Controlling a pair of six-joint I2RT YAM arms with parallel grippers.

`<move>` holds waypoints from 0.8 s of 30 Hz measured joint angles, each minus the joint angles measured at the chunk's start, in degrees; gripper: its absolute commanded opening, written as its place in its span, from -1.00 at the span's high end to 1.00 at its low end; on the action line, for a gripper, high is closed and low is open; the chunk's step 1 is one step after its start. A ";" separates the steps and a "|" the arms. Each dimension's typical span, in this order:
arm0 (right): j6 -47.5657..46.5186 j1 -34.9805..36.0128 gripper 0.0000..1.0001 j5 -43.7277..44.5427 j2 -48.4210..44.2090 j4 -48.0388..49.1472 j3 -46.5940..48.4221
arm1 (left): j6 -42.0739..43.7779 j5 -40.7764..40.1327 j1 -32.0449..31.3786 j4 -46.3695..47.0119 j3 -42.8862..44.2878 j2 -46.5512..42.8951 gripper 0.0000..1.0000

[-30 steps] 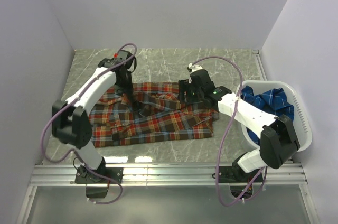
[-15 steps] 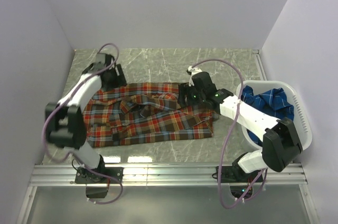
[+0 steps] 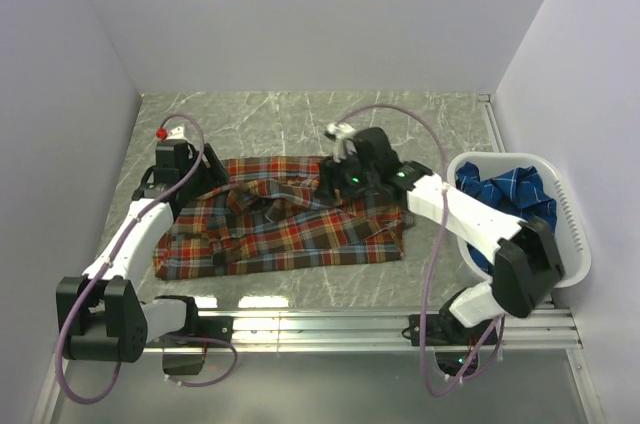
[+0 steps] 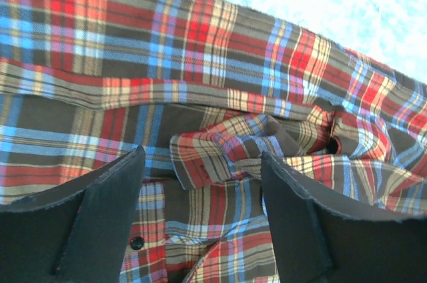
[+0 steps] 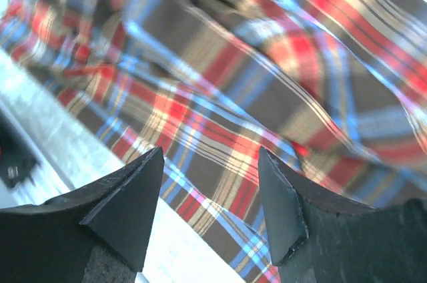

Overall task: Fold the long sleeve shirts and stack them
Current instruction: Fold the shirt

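Note:
The red-orange plaid shirt [image 3: 290, 229] lies spread and rumpled on the table. My left gripper [image 3: 183, 166] is open and empty at the shirt's back left edge. In the left wrist view [image 4: 201, 156] its open jaws hover over a bunched fold of the shirt [image 4: 220, 153]. My right gripper [image 3: 340, 176] is open and empty above the shirt's back middle. In the right wrist view [image 5: 210, 153] its jaws hover over the shirt's edge [image 5: 220, 103]. The blue plaid shirt [image 3: 510, 194] lies crumpled in the white basket [image 3: 572, 219] at the right.
Grey marble tabletop [image 3: 300, 122] shows behind and in front of the shirt. White walls close in the left, back and right sides. A metal rail [image 3: 320, 324] runs along the near edge by the arm bases.
My left gripper has shifted slightly left at the shirt's back left edge. My right gripper has shifted left along the shirt's back part. The shirt's left side is still spread out.

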 measured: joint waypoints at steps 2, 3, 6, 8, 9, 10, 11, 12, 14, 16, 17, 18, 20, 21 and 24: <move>-3.06 2.36 -0.32 -1.31 4.17 -1.44 5.73 | 0.35 -0.68 0.09 -0.31 0.28 -0.61 -0.55; -4.66 3.76 -0.32 -1.79 6.56 -2.08 9.11 | 0.68 -1.09 0.13 -0.44 0.28 -1.36 -0.57; -8.98 7.43 -0.32 -2.43 14.05 -4.81 20.00 | 1.49 -1.66 0.24 -1.18 0.26 -3.98 -0.69; -11.15 9.29 -0.33 -1.92 18.38 -5.99 25.64 | 1.97 -2.62 0.24 -1.18 0.07 -5.60 -0.78; -12.37 10.19 -0.34 -1.57 20.57 -6.95 28.46 | 2.08 -3.30 0.24 -1.22 -0.15 -6.25 -0.88; -13.55 11.04 -0.34 -1.05 22.67 -7.69 30.73 | 2.19 -4.07 0.24 -1.14 -0.59 -6.91 -0.91; -14.56 11.80 -0.34 -0.24 24.61 -8.70 32.98 | 2.32 -4.74 0.28 -1.16 -1.14 -7.45 -0.91; -15.61 12.46 -0.34 0.33 26.69 -9.68 35.21 | 2.27 -5.20 0.28 -1.25 -1.51 -7.61 -0.92; -17.38 13.44 -0.34 1.84 30.58 -11.67 39.39 | 2.27 -6.29 0.31 -1.66 -1.86 -7.48 -0.92; -19.26 14.29 -0.35 4.11 34.71 -12.90 43.23 | 2.25 -7.32 0.31 -2.12 -1.86 -7.34 -0.91; -20.11 14.75 -0.35 5.55 36.39 -13.25 44.50 | 2.21 -7.78 0.31 -2.32 -1.86 -7.34 -0.90; -21.07 15.15 -0.35 7.06 37.81 -13.46 45.35 | 2.05 -8.15 0.31 -2.43 -1.86 -7.34 -0.90; -22.69 15.76 -0.35 9.55 39.78 -13.68 45.88 | 1.86 -8.61 0.35 -2.60 -1.86 -7.34 -0.89; -23.50 16.02 -0.35 10.73 40.72 -13.75 46.07 | 1.84 -8.83 0.35 -2.75 -1.86 -7.34 -0.89; -25.70 16.57 -0.33 13.09 43.30 -14.23 47.23 | 1.64 -8.85 0.35 -2.84 -1.86 -7.23 -0.88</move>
